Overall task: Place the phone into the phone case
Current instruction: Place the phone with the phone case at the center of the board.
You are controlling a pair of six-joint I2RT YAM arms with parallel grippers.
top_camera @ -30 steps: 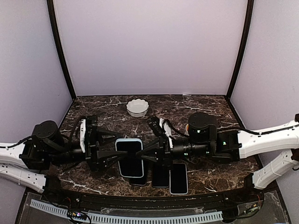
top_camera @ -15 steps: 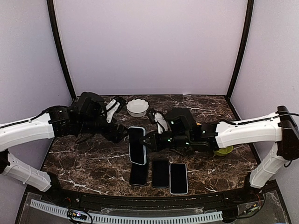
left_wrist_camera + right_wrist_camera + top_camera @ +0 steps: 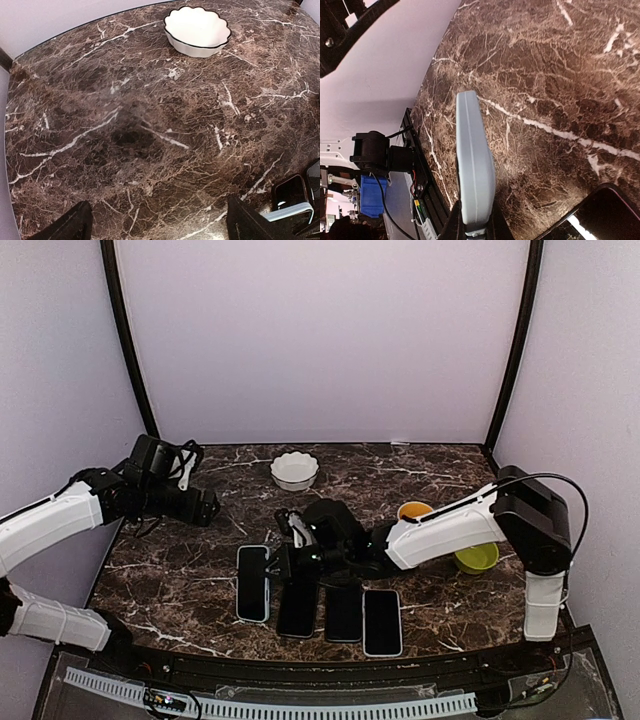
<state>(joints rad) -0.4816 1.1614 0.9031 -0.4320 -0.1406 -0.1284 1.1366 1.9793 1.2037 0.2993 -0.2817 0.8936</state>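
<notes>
A phone in a light-blue case (image 3: 253, 583) is at the left end of a row of phones near the front edge, low over the table. My right gripper (image 3: 287, 562) is shut on its right edge. In the right wrist view the case (image 3: 472, 165) shows edge-on, with the gripper (image 3: 474, 222) pinching its near end. I cannot tell whether it touches the table. My left gripper (image 3: 205, 510) is open and empty at the back left, well apart from the case. In the left wrist view the gripper (image 3: 157, 227) is over bare marble, with the case (image 3: 292, 202) at the lower right.
Three bare dark phones (image 3: 297, 608) (image 3: 344, 612) (image 3: 382, 622) lie side by side right of the case. One also shows in the right wrist view (image 3: 600, 215). A white scalloped bowl (image 3: 294, 471) (image 3: 197, 31) stands at the back. An orange bowl (image 3: 413, 510) and a green bowl (image 3: 476, 558) stand at the right.
My left gripper has let go of the cased phone and drawn back to the far left. My right gripper has carried the phone down and left to the end of the row.
</notes>
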